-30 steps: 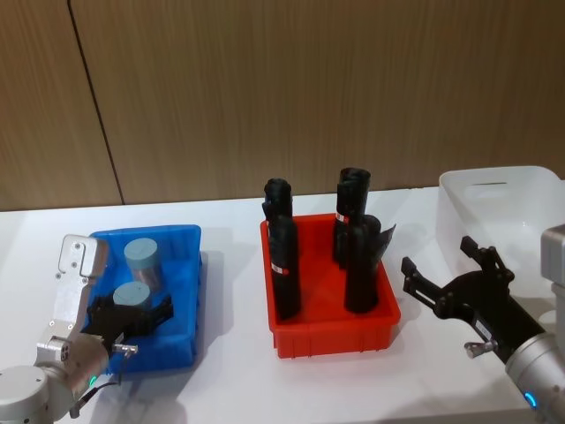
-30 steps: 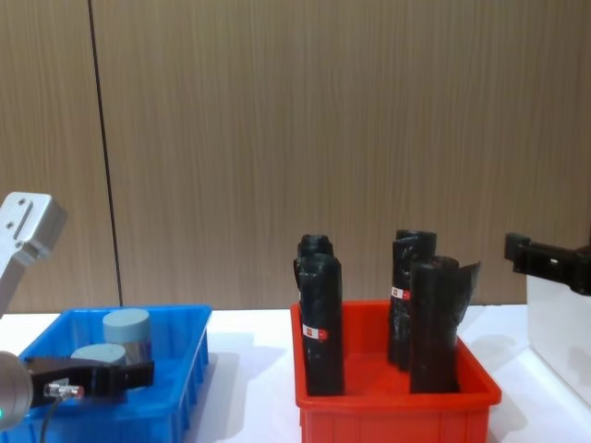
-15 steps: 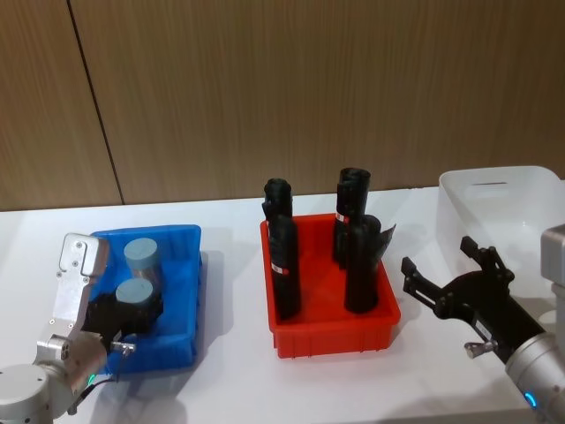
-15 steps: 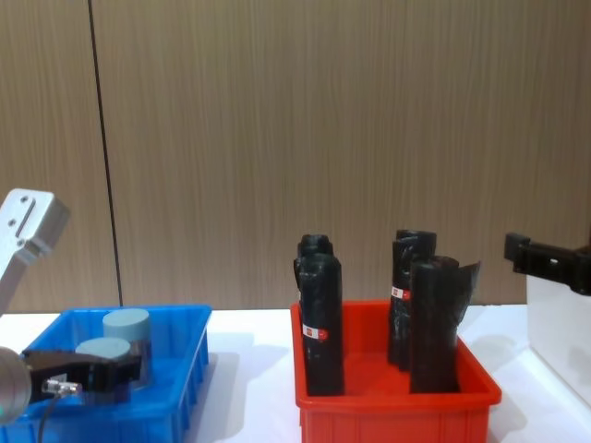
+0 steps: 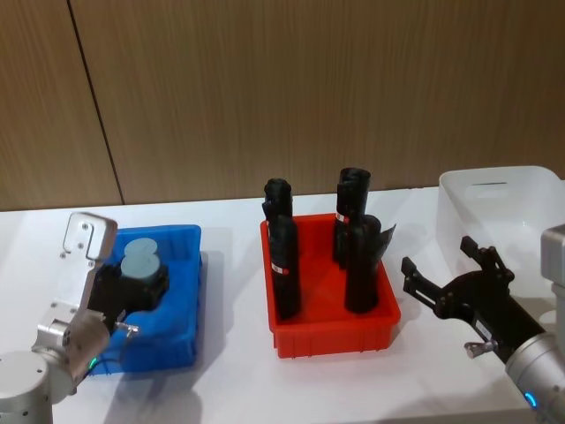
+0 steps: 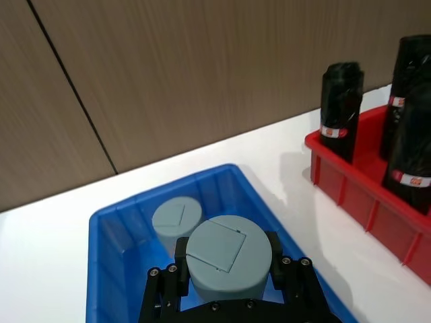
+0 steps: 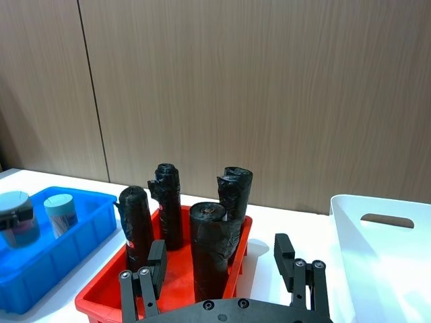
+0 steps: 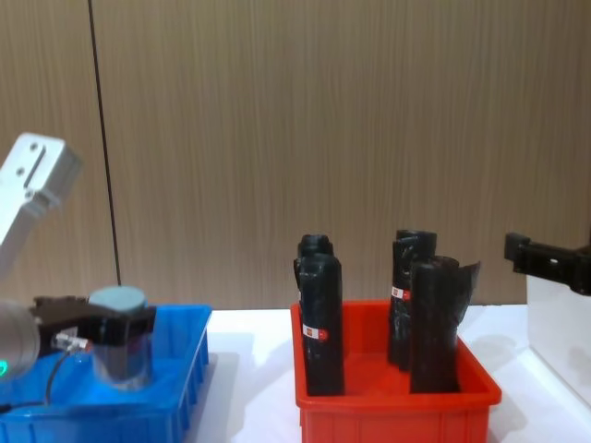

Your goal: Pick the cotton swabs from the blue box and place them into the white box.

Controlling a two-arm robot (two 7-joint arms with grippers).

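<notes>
White table (image 5: pixel 229 371), wood-panel wall (image 5: pixel 265 88) behind. Landmark: red bin (image 5: pixel 335 340) mid-table, holding the black rolls (image 5: pixel 284 256).

Change over the last second: the left gripper (image 5: pixel 137 284), to the left of the red bin, was low inside the blue box (image 5: pixel 190 291) with its fingers spread round one jar of cotton swabs (image 5: pixel 141 263). It has since clamped that jar and risen. The jar's lid is now above the box rim. Whether its base has cleared the walls I cannot tell.

Judgement: grasp made, lift under way. The carry across the red bin to the white box (image 5: pixel 494 190), on the bin's far right, has not begun.

Right gripper (image 5: pixel 439 256): just right of the red bin, jaws spread wide, nothing in them, unmoved.

View notes:
- The left wrist view shows a finger on each side of the grey lid. The second jar (image 6: pixel 176 219) stands loose in the blue box, just beyond the held one.
- The chest view gives height, with the jar hanging off the box floor.
- The right wrist view shows both jars side by side to the left of the red bin.
</notes>
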